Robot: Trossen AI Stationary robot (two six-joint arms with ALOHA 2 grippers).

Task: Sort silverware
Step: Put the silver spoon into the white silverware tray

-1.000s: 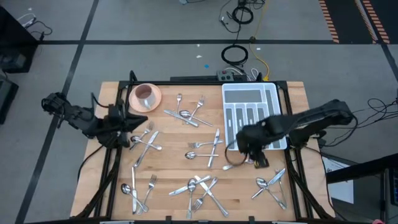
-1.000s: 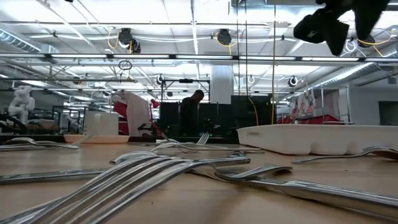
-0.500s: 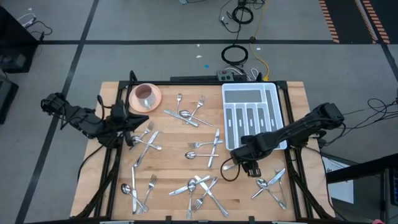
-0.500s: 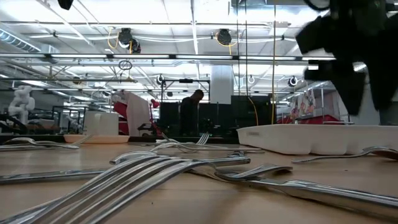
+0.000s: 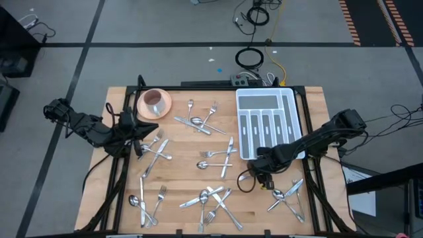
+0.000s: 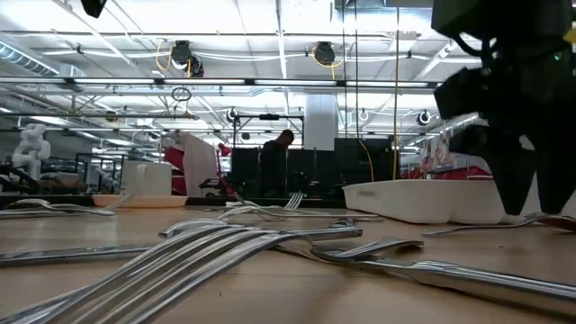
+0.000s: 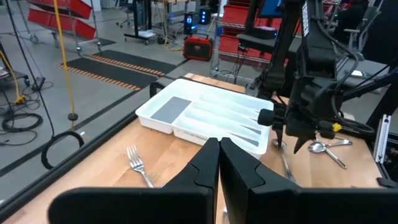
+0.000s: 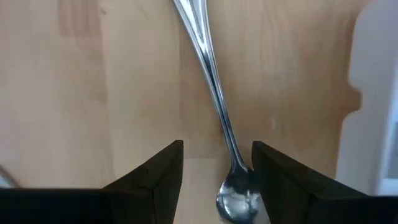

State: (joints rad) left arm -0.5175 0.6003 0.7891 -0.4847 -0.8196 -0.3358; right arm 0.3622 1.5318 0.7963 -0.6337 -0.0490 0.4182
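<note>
Dark right end effector [image 8: 214, 171] lowered, fingers apart astride a spoon [image 8: 211, 93], left end effector [image 7: 219, 163] pressed together, waiting table-left.

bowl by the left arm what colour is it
Pink bowl, seen best in the high view.

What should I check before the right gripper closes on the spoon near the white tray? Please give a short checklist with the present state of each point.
1. Right gripper open: ok, its fingers stand apart.
2. Spoon between the fingers: ok, the slender handle runs through the gap in the right wrist view.
3. Spoon centred in the gap: not ok, the handle lies nearer one finger.
4. Fingers low enough to grip: cannot tell; in the low view they hang close to the table.
5. Clear of the white tray: ok, the gripper is just beside the tray's near corner, not over it.
6. Left gripper out of the way: ok, shut and waiting at the table's far left side.
</note>
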